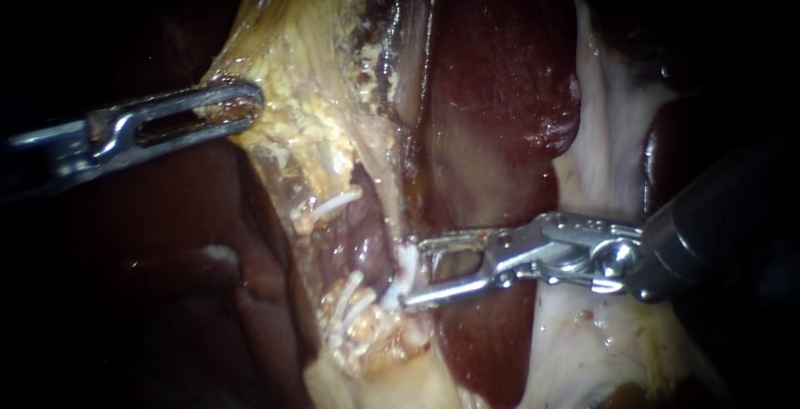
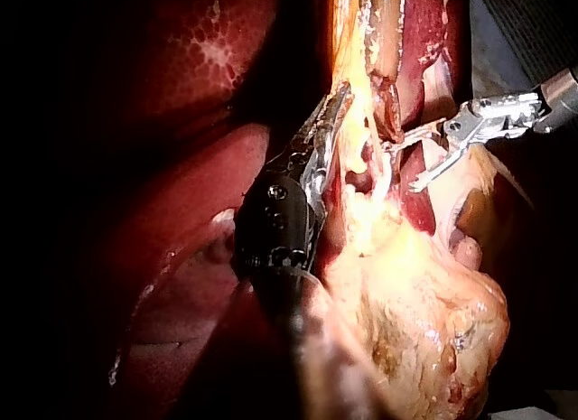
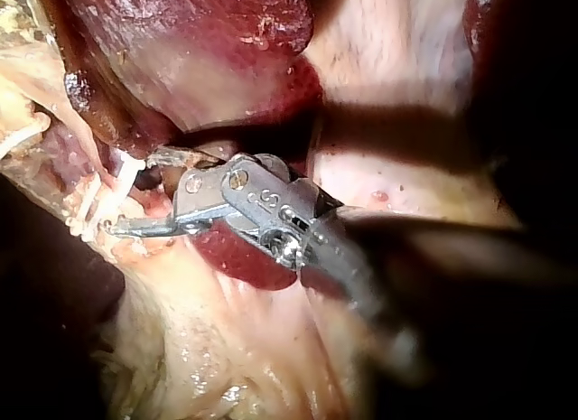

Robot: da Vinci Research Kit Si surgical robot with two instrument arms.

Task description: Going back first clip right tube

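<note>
Jaws of my right instrument [image 1: 412,274] stand spread, one blade at 12 o'clock and the other at 6 o'clock of a small white clip [image 1: 403,272]. The clip sits just at their tips. I cannot tell if either blade touches it, and a clear gap shows behind it, so I read the jaws as open, not pinching. The shaft runs off toward 3 o'clock, which leaves a straight line to back out along. The clip appears to sit across the right tube [image 1: 406,252], little of which shows around it. At 9 to 10 o'clock of that clip, more white clips [image 1: 329,206] lie on the neighbouring strand, near but apart.

Beyond them, toward 10 o'clock, my left instrument [image 1: 250,105] has its jaws pressed together on the edge of the pale yellow tissue [image 1: 308,117]. It pulls that sheet toward 9 o'clock, probably to keep the tubes stretched and exposed against the dark red liver [image 1: 500,84].

Judging by the task, the clip is placed. What remains is to draw the open jaws toward 3 o'clock without snagging it.
</note>
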